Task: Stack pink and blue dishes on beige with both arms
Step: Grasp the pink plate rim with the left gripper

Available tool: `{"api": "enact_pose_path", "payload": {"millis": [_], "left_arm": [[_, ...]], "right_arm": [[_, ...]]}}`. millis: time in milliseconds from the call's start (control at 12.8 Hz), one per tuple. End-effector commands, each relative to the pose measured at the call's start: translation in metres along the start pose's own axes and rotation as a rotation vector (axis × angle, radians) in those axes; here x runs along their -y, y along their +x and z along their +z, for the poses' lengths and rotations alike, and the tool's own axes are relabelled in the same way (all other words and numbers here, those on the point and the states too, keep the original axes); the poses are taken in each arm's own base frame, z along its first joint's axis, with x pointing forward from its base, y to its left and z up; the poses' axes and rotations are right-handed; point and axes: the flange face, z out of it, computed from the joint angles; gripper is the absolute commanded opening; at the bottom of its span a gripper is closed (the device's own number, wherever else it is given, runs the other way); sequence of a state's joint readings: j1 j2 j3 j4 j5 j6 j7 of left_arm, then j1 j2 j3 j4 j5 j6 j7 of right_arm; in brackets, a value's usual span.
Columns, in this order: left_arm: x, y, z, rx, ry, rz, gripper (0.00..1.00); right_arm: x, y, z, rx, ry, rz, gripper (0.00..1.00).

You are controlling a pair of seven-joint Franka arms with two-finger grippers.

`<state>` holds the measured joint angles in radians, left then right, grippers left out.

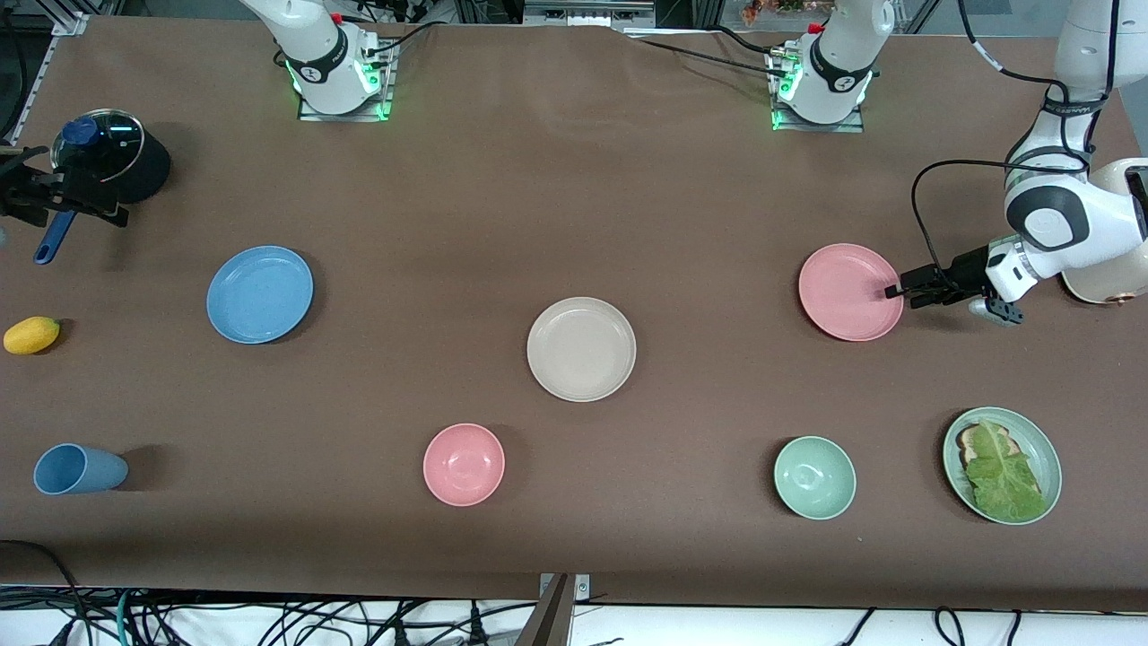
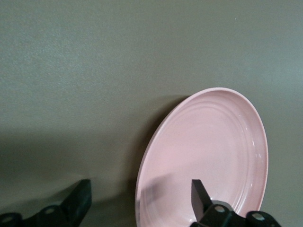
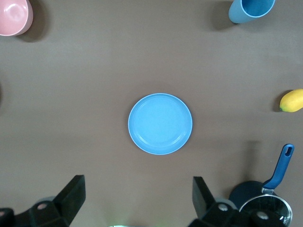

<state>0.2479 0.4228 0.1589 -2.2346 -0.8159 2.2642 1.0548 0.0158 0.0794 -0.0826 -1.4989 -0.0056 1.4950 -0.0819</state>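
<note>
The pink plate point(image 1: 847, 289) point(image 2: 213, 142) lies flat toward the left arm's end of the table. My left gripper point(image 1: 897, 292) point(image 2: 140, 189) is low at the plate's edge and open. One finger is over the plate's inside, the other over the bare table outside, and the rim is between them. The beige plate point(image 1: 581, 348) sits empty mid-table. Toward the right arm's end lies the blue plate point(image 1: 260, 294) point(image 3: 160, 124). My right gripper point(image 3: 137, 189) hangs open and empty, high over the table between that plate and its own base.
Nearer the front camera stand a pink bowl point(image 1: 464, 464), a pale green bowl point(image 1: 814, 477) and a green plate point(image 1: 1045, 449) with toast and lettuce. A blue cup point(image 1: 79, 468), a lemon point(image 1: 31, 335) and a lidded pot point(image 1: 112, 161) sit at the right arm's end.
</note>
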Motion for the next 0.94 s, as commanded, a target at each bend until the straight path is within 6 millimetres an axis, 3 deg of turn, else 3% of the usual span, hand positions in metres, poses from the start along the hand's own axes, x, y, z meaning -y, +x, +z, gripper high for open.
{"api": "enact_pose_path", "payload": {"millis": [0,156,703,859], "left_arm": [[-0.005,0.002,0.004,-0.022,-0.003,0.016,0.26],[-0.006,0.002,0.003,-0.023,-0.002,0.018,0.00],[-0.006,0.002,0.000,-0.025,-0.009,0.022,0.00],[-0.015,0.012,-0.013,-0.043,-0.002,0.040,0.00]], "right_arm": [[-0.001,-0.005,-0.002,0.004,0.001,0.009,1.00],[-0.001,-0.005,-0.002,0.004,0.002,0.009,1.00],[-0.003,-0.006,-0.002,0.010,0.003,0.012,1.00],[-0.003,-0.006,-0.001,0.016,0.004,0.013,1.00]]}}
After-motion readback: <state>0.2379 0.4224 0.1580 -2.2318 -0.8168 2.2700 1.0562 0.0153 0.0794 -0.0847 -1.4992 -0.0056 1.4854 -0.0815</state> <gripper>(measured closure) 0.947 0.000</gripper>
